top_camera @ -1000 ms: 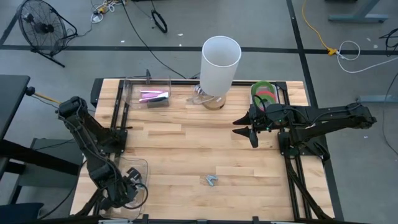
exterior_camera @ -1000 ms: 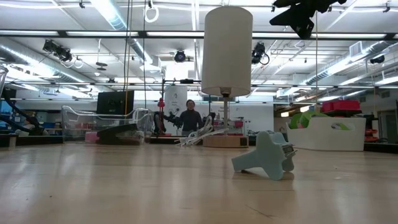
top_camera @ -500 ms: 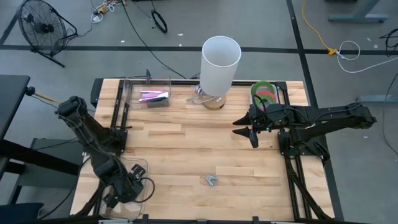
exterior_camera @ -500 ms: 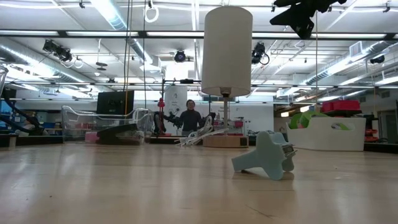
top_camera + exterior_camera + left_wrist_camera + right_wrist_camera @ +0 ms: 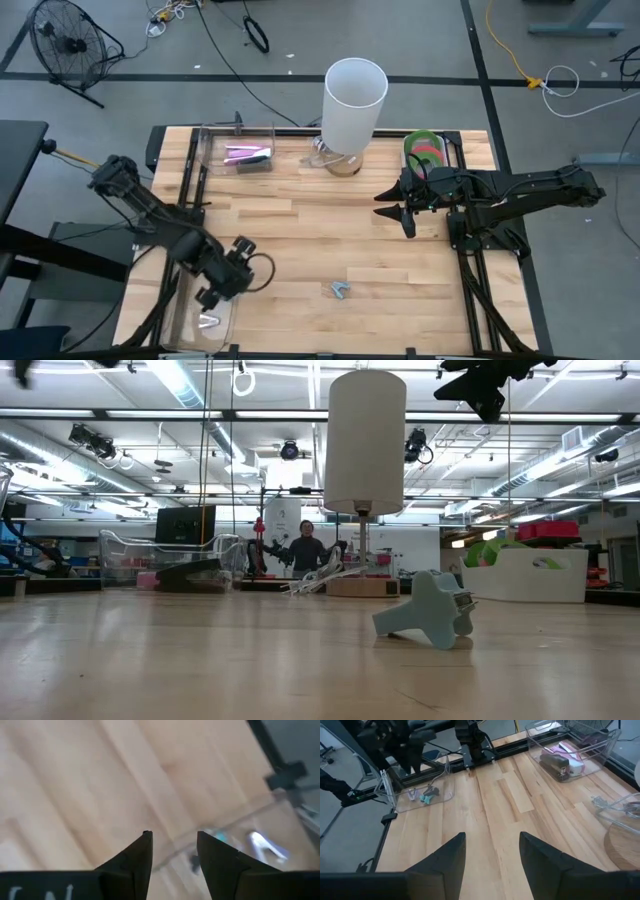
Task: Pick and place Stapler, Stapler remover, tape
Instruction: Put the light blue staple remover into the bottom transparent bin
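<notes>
A pale blue-grey staple remover (image 5: pixel 340 290) (image 5: pixel 430 610) lies on the wooden table near its front edge. Another staple remover (image 5: pixel 207 321) (image 5: pixel 262 843) lies in a clear tray (image 5: pixel 185 300) at the near left corner. The stapler (image 5: pixel 250 157) (image 5: pixel 557 762) lies in a clear box (image 5: pixel 215 135) at the far left. Green and red tape rings (image 5: pixel 425 148) sit in a white bin at the far right. My left gripper (image 5: pixel 235 272) (image 5: pixel 174 840) hovers open and empty beside the tray, over bare wood. My right gripper (image 5: pixel 397 212) (image 5: pixel 492 842) hangs open and empty above the table's right half.
A tall white cylinder (image 5: pixel 355 100) stands on a round wooden base at the far middle. Bare wood lies between the two grippers. Dark rails (image 5: pixel 195 190) run along the table's left and right sides. A person (image 5: pixel 305 550) stands far off in the room.
My left gripper has risen from over the near left tray and swung toward the table's right and far side, ending over bare wood beside the tray. The staple remover in the tray now shows. My right arm has kept still.
</notes>
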Controlling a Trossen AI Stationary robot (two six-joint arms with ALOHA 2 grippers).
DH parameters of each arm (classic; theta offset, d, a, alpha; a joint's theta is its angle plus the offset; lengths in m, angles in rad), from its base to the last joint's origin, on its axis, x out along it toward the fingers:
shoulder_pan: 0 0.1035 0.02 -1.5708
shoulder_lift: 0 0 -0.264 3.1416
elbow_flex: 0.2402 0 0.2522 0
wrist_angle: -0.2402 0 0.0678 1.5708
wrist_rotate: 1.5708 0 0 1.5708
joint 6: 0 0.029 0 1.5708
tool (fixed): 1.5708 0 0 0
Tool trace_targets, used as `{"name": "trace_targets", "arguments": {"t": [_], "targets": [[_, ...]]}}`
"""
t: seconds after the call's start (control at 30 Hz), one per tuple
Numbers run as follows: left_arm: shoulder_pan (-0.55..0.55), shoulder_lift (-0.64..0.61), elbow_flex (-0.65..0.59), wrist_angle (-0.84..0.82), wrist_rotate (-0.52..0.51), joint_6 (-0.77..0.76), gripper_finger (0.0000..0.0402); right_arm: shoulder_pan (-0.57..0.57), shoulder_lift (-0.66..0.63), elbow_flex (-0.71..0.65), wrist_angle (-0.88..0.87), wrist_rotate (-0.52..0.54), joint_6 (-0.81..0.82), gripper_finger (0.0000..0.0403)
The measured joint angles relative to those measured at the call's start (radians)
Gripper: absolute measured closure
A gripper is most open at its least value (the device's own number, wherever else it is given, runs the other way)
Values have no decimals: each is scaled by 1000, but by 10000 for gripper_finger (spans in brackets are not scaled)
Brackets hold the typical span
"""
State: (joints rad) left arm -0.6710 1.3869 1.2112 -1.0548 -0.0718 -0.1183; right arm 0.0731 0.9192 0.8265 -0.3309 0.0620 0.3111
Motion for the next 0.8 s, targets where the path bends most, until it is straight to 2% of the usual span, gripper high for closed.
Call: {"name": "trace_targets", "arguments": {"t": [0.3, 0.43, 0.6, 0.8], "targets": [[188, 0, 97, -9, -141, 86, 243, 0, 0, 0, -3, 0, -6, 218], [282, 0, 133, 59, -211, 90, 243, 0, 0, 0, -8, -13, -6, 218], [366, 0, 139, 198, -169, 89, 243, 0, 0, 0, -11, -69, -6, 218], [389, 7, 139, 251, -126, 134, 243, 0, 0, 0, -44, -81, -6, 218]]}}
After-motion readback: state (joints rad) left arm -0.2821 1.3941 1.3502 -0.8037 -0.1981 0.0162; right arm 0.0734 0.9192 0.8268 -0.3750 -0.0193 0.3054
